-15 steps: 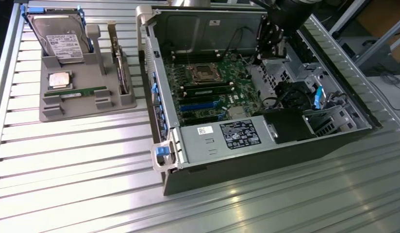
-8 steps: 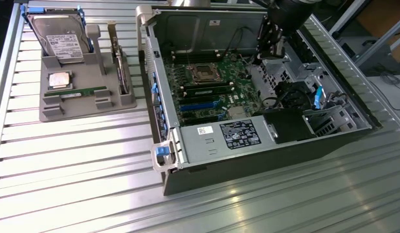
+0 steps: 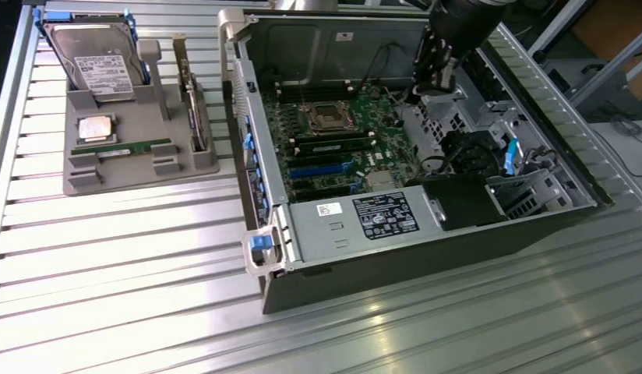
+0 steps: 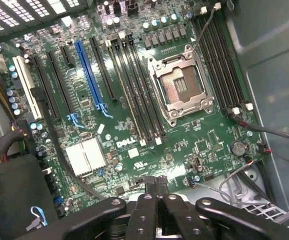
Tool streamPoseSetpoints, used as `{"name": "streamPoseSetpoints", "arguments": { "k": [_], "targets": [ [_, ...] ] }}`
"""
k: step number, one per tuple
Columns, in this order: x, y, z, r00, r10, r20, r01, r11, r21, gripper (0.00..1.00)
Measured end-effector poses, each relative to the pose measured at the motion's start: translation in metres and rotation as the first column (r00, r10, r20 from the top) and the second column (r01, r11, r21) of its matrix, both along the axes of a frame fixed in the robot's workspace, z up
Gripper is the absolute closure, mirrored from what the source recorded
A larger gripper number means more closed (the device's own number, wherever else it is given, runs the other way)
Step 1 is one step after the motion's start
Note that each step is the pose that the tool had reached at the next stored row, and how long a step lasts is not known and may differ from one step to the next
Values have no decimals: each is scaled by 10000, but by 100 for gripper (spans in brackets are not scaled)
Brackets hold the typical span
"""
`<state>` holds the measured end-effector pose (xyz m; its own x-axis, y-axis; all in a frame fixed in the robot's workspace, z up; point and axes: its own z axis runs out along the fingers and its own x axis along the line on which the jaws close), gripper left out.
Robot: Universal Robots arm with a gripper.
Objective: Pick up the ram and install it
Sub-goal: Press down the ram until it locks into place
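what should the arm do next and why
Probably lift out of the computer case and travel toward the grey parts tray at the exterior view's left. The ram lies there in its slot, untouched, while the gripper is shut and empty above the motherboard, so nothing is held to install.

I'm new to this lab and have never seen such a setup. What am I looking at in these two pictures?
A robot arm's gripper hangs over an open computer case on a slatted metal table. One picture comes from a camera off the arm; the other from a camera on its wrist, looking down at the motherboard with its empty processor socket. The jaws are shut and hold nothing. On a grey tray lie a hard drive, a processor chip and the ram, not yet picked up.
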<state>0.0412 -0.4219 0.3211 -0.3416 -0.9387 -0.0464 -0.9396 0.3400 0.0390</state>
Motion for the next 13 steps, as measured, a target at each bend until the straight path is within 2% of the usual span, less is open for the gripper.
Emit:
{"name": "streamPoseSetpoints", "arguments": {
  "k": [6, 8, 10, 13],
  "targets": [
    [0, 1, 0, 9973, -739, 1, 739, 9973, -17, 89],
    [0, 1, 0, 9938, -1109, 1, 1109, 9938, -20, 89],
    [0, 1, 0, 9875, -1575, 1, 1575, 9875, -24, 89],
    [0, 1, 0, 9801, -1983, 1, 1983, 9801, -25, 89]
  ]
}}
